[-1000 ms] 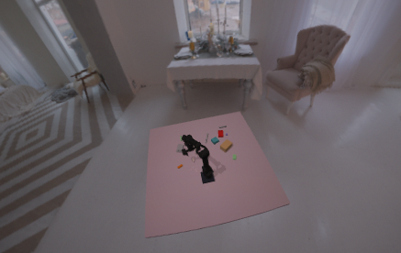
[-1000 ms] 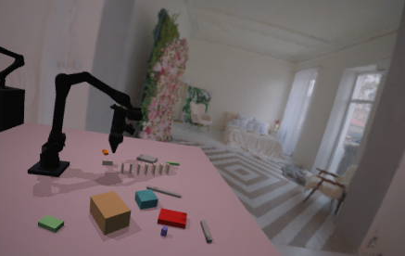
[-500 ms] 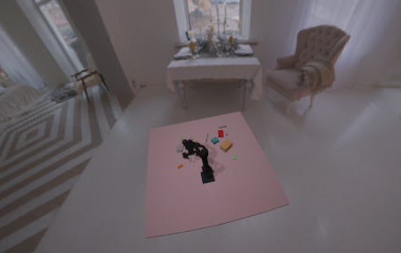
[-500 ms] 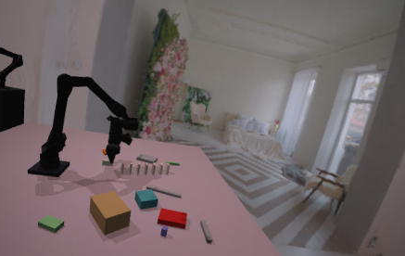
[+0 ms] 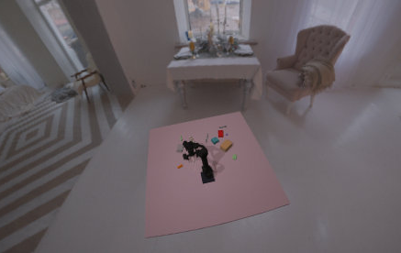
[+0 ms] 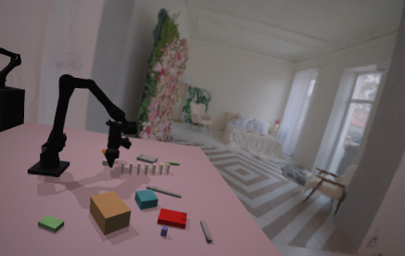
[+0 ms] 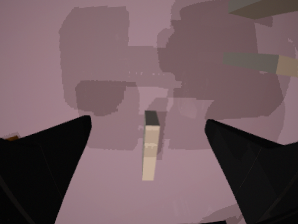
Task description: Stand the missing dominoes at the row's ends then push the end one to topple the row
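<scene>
Several thin cream dominoes [image 6: 146, 169] stand upright in an evenly spaced row in the exterior view. Two standing dominoes, one [image 7: 250, 62] lower and one [image 7: 265, 7] higher, show at the right of the wrist view. A loose cream domino [image 7: 151, 142] [image 6: 105, 162] lies on the pink surface near the row's end closest to the arm's base. My gripper [image 7: 150, 123] [image 6: 110, 164] is wide open and points down over this loose domino, which shows between the fingertips with neither finger touching it. The fingers partly hide it in the exterior view.
An orange block [image 6: 104, 151] [image 7: 12, 138] lies beyond the gripper. A grey flat box [image 6: 146, 158] and green strip [image 6: 173, 163] lie behind the row. In front are a grey bar [image 6: 163, 191], teal block [image 6: 146, 198], tan box [image 6: 109, 213] and red block [image 6: 172, 218].
</scene>
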Motion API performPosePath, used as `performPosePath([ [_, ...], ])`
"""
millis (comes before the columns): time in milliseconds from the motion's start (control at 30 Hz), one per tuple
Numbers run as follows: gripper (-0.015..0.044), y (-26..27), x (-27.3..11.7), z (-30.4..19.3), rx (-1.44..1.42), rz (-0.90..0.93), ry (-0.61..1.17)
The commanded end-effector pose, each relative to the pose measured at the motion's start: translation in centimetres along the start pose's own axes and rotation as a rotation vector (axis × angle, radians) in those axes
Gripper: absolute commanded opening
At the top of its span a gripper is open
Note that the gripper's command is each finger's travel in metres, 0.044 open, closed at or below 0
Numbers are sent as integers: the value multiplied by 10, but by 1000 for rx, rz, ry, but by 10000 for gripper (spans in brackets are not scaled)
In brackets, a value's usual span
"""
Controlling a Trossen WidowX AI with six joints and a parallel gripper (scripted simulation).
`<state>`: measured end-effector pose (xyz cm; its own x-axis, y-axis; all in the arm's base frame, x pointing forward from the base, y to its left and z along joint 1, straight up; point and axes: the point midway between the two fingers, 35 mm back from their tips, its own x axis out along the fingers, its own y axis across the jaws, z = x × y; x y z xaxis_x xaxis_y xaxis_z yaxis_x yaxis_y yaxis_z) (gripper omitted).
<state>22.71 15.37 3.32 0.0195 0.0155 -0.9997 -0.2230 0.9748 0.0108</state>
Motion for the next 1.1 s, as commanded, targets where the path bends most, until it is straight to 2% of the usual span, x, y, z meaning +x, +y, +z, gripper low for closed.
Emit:
performPosePath([
  [0, 440, 0, 5, 0, 5, -3, 4],
  [100, 440, 0, 5, 0, 5, -3, 4],
  [633, 25, 0, 5, 0, 5, -3, 4],
  [967, 25, 0, 3, 0, 5, -3, 4],
  [1067, 25, 2, -26, 1, 5, -3, 4],
])
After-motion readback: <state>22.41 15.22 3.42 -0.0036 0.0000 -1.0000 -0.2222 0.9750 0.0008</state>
